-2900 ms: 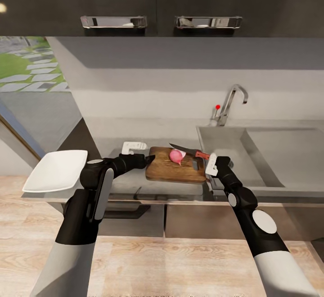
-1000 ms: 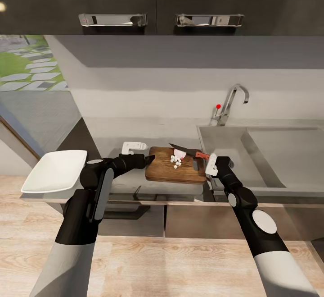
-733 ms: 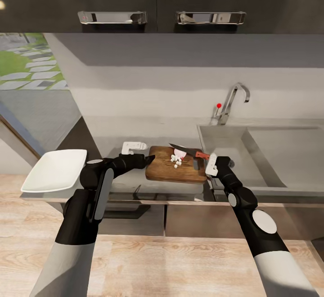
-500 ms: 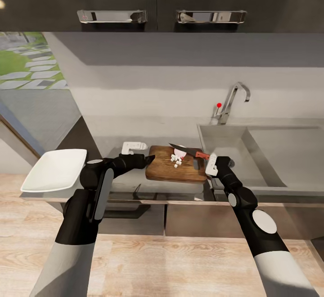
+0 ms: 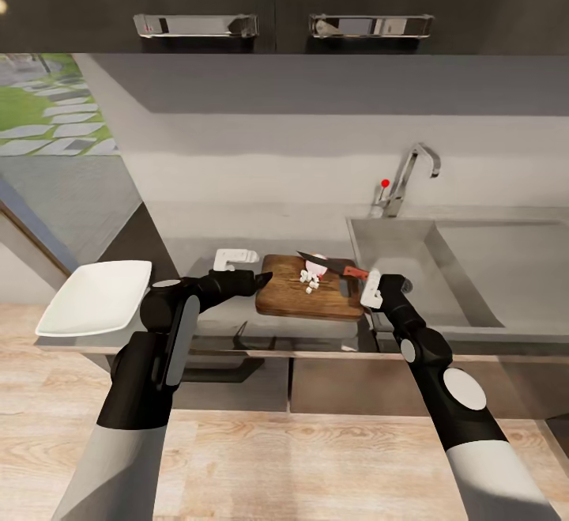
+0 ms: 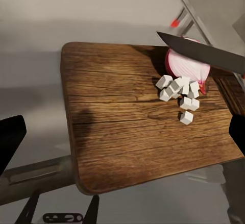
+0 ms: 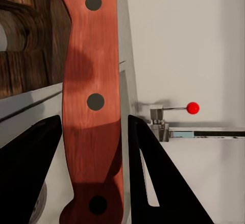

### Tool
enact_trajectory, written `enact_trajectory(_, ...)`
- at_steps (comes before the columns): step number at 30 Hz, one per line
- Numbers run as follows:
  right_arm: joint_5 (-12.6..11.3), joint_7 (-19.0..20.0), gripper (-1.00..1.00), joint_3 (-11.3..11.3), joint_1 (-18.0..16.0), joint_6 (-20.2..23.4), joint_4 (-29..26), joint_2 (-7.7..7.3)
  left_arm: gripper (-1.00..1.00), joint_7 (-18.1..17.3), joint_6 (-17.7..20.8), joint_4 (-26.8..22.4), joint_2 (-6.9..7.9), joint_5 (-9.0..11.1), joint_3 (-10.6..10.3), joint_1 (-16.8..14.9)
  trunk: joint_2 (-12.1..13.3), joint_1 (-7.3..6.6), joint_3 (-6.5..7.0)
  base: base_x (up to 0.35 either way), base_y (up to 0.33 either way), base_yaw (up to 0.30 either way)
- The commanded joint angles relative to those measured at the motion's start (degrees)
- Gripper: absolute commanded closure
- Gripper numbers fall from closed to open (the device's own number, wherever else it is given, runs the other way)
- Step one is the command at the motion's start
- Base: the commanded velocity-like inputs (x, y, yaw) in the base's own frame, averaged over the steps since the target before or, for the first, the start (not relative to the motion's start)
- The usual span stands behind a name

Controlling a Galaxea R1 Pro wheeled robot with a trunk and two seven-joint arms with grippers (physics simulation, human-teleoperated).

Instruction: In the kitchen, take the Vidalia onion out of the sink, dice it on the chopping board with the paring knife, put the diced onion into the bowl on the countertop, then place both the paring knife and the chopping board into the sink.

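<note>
Grey, slightly reflective table (image 5: 237, 319) runs below dark wall cabinets, with the grey steel sink (image 5: 474, 268) at its right. On it lies the brown wooden chopping board (image 5: 304, 300), carrying small white onion cubes (image 6: 178, 89) beside a cut pink onion remnant (image 6: 186, 66). The right gripper (image 5: 357, 288) has its fingers clenched on the orange-red handle of the dark-bladed paring knife (image 5: 328, 264), blade over the remnant. The left gripper (image 5: 257, 277) sits at the board's left edge; its fingers are parted. The white square bowl (image 5: 95, 297) stands well apart, overhanging the table's left end.

Risks, by judgement: cubes scattering off the board during transfer; the remnant rolling under an off-centre cut; the bowl tipping if nudged.
</note>
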Motion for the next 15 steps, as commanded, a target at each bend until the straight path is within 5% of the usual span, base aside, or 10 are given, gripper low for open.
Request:
enact_trajectory(1, 0.46, 0.21, 1.00, 0.01, -0.05, -0.13, -0.09, -0.02, -1.00, 0.04, 0.33, -0.04, -0.02, 0.23, 0.04, -0.05, -0.11, 0.03, -0.10, 0.000, 0.000, -0.077)
enact_trajectory(6, 0.46, 0.21, 1.00, 0.01, -0.06, -0.12, -0.10, -0.01, -1.00, 0.04, 0.33, -0.04, -0.02, 0.23, 0.04, -0.05, -0.11, 0.03, -0.10, 0.000, 0.000, -0.174)
enact_trajectory(15, 0.46, 0.21, 1.00, 0.01, -0.06, -0.12, -0.10, -0.01, -1.00, 0.04, 0.33, -0.04, -0.02, 0.23, 0.04, -0.05, -0.11, 0.03, -0.10, 0.000, 0.000, -0.016)
